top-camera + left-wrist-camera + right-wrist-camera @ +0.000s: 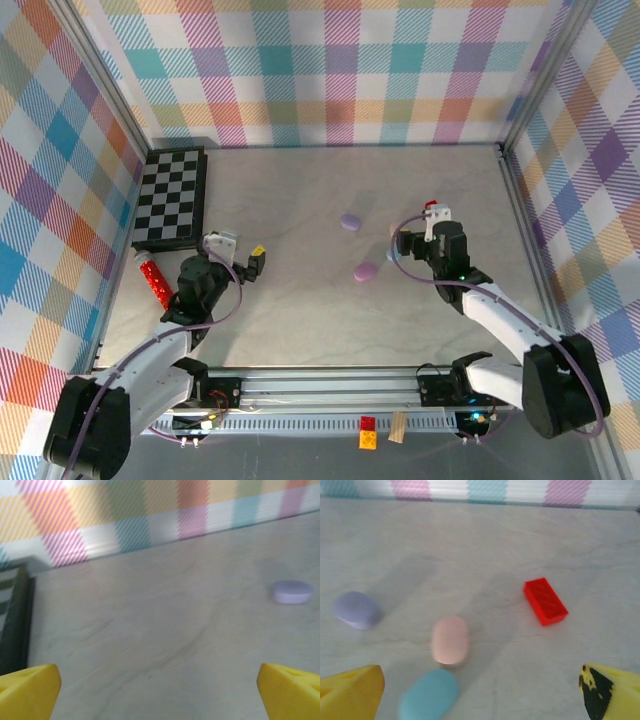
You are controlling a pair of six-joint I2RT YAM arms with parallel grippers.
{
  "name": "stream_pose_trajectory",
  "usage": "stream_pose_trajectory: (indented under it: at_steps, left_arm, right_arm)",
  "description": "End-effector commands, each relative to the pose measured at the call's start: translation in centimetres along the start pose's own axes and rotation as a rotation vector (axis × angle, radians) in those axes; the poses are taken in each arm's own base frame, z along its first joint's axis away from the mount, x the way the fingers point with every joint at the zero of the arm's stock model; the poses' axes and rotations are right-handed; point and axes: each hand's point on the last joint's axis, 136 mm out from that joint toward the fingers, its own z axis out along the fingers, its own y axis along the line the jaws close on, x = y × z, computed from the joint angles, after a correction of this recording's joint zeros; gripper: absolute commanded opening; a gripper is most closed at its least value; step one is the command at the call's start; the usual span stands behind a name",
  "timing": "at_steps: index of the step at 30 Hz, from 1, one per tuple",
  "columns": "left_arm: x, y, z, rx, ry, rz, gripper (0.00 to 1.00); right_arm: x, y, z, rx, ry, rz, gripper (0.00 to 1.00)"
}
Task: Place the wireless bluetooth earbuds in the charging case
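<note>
Several closed pebble-shaped charging cases lie mid-table. A lilac case (350,222) (356,610) sits furthest back, with another lilac case (365,271) nearer. A pink case (450,640) (393,231) and a pale blue case (429,695) (390,255) lie end to end just ahead of my right gripper (480,700) (408,242). That gripper is open and holds nothing; the blue case lies near its left fingertip. My left gripper (160,695) (250,262) is open over bare table, with a lilac case (292,591) far ahead to its right. The earbuds are out of view.
A red block (545,601) (431,206) lies ahead and right of the right gripper. A checkerboard (172,198) and a red glitter tube (152,278) sit at the left. Plaid walls enclose the table; a small red-yellow brick (367,433) rests on the front rail.
</note>
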Motion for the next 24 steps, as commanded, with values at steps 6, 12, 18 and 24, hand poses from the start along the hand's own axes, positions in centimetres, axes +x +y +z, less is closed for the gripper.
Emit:
stream_pose_trajectory:
  at_steps: [6, 12, 18, 24]
  left_arm:
    - [2.2, 3.9, 3.2, -0.105, -0.011, -0.103, 1.00]
    - [4.7, 5.7, 5.9, -0.137, 0.063, -0.157, 1.00]
    - [6.5, 6.4, 7.5, -0.150, 0.126, -0.181, 1.00]
    - [6.8, 7.4, 8.1, -0.183, 0.163, -0.218, 1.00]
  right_arm:
    - [0.7, -2.9, 3.9, 0.025, -0.137, -0.022, 0.99]
    - [1.7, -3.9, 5.5, -0.033, -0.097, 0.051, 0.99]
    - [2.5, -4.7, 5.9, -0.049, -0.100, 0.101, 0.99]
    - [2.7, -4.8, 5.9, -0.051, -0.090, 0.103, 0.99]
